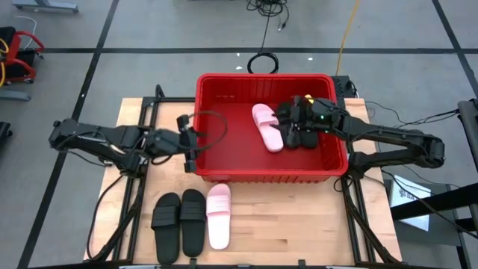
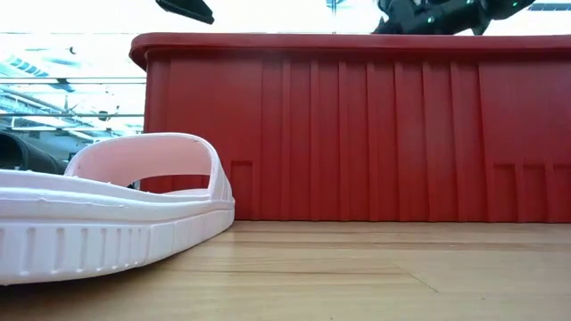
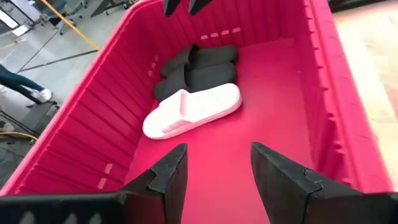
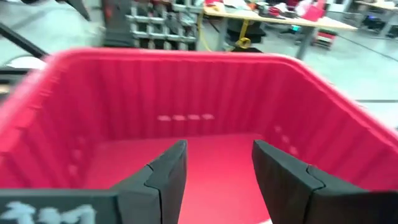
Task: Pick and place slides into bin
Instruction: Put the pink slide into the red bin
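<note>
The red bin (image 1: 224, 161) stands mid-table. On its floor lie a pale pink slide (image 1: 267, 127) and two black slides (image 3: 196, 70) side by side, soles down. Near the table's front edge two black slides (image 1: 179, 220) and a pink slide (image 1: 218, 215) rest soles down. My left gripper (image 1: 190, 142) hovers at the bin's left wall, open and empty, as the left wrist view (image 3: 217, 155) shows. My right gripper (image 1: 280, 118) hangs over the bin's right half above the black slides. It is open and empty (image 4: 217, 152).
The bin's ribbed walls and rim (image 2: 357, 43) rise well above the table top. The bin's left half (image 1: 224, 134) holds bare floor. Bare wood (image 1: 299, 224) lies right of the front slides. Cables (image 1: 263, 61) lie on the floor beyond the table.
</note>
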### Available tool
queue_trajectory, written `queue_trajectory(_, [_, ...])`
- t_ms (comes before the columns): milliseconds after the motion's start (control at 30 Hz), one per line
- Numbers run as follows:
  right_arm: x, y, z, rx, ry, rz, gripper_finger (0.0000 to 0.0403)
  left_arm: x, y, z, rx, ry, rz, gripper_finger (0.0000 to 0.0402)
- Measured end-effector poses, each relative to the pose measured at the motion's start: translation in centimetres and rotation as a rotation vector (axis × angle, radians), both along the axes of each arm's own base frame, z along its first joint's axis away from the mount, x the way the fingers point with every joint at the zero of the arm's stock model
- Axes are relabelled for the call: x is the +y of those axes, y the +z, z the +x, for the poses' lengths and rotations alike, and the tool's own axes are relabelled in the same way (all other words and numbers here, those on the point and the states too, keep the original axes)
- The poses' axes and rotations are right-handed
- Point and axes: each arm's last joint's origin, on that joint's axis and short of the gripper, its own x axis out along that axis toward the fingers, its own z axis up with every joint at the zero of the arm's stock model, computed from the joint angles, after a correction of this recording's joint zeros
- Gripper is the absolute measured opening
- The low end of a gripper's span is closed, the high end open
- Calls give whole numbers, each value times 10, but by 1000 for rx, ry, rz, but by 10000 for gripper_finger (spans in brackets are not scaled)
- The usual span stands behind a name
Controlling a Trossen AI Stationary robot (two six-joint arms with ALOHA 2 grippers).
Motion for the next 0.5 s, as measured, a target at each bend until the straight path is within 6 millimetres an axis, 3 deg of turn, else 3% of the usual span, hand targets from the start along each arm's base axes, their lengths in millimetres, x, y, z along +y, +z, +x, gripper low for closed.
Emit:
queue_trajectory(267, [35, 2, 8, -29, 126, 105, 171, -46, -13, 6, 20, -51, 5, 175])
queue_trajectory(500, [63, 7, 13, -76, 235, 170, 171, -89, -37, 15, 75, -100, 51, 175])
